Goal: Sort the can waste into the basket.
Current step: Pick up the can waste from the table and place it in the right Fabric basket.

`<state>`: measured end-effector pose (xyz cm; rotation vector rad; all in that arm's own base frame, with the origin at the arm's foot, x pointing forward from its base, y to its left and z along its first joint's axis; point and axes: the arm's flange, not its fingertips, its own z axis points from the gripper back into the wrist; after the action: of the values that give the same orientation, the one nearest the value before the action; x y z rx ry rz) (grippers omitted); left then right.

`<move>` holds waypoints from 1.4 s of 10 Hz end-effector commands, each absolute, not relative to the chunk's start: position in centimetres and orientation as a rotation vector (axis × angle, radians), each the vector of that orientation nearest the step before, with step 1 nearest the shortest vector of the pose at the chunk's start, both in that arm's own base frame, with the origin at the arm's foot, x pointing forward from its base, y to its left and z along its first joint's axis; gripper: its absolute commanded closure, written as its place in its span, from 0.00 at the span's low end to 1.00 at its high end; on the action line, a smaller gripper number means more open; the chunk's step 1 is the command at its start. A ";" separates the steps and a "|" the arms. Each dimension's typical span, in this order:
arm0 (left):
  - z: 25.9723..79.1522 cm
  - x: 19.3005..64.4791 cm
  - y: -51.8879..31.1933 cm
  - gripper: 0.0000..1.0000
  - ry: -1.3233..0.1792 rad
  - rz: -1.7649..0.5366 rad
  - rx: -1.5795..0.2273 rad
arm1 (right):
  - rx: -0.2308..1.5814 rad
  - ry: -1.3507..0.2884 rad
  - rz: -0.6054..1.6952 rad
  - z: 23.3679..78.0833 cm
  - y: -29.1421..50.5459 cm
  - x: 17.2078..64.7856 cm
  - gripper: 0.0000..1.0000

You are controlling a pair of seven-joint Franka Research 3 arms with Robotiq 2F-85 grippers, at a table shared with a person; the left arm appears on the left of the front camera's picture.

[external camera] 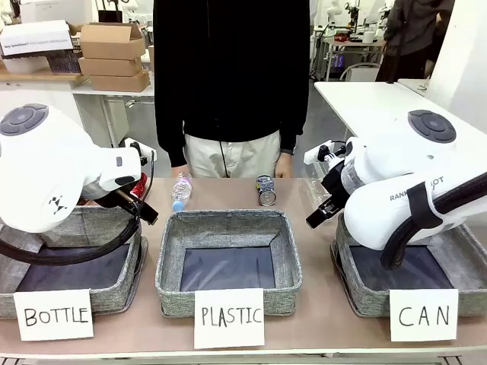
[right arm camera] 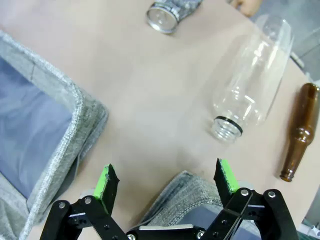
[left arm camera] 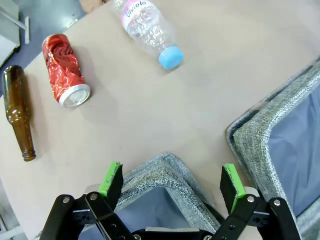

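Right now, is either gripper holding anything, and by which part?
Nothing is held. The left gripper and right gripper are both open and empty above basket rims.

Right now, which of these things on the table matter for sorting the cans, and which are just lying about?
For the job:
red can
dark can
CAN basket

Just lying about:
blue-capped plastic bottle
capless clear bottle
two brown glass bottles
PLASTIC basket
BOTTLE basket
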<state>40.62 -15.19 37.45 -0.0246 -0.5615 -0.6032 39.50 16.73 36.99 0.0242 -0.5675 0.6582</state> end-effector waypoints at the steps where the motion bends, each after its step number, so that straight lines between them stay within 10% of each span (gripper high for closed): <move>1: 37.4 40.6 -15.2 0.00 -0.561 -0.604 -0.024 | 0.025 -0.568 0.658 37.0 16.7 39.5 0.00; 4: 37.4 40.6 -15.2 0.00 -0.561 -0.603 -0.025 | 0.024 -0.567 0.658 37.0 16.7 39.5 0.00; 8: 52.9 32.1 -12.3 0.00 -0.831 -0.450 -0.202 | 0.088 -0.751 0.551 52.2 16.5 31.6 0.00; 11: 50.8 24.1 -10.8 0.00 -0.637 -0.805 -0.264 | 0.034 -0.713 0.402 53.5 13.2 24.4 0.00; 12: 56.5 31.7 -13.3 0.00 -0.759 -0.504 -0.209 | 0.097 -0.698 0.516 55.0 16.3 29.7 0.00; 14: 57.4 28.8 -13.4 0.00 -0.690 -0.630 -0.243 | 0.082 -0.691 0.477 57.0 15.1 26.9 0.00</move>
<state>29.94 -13.02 57.07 -0.2213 -0.7093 -0.5870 27.78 15.46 56.25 0.0815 -0.6831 0.4825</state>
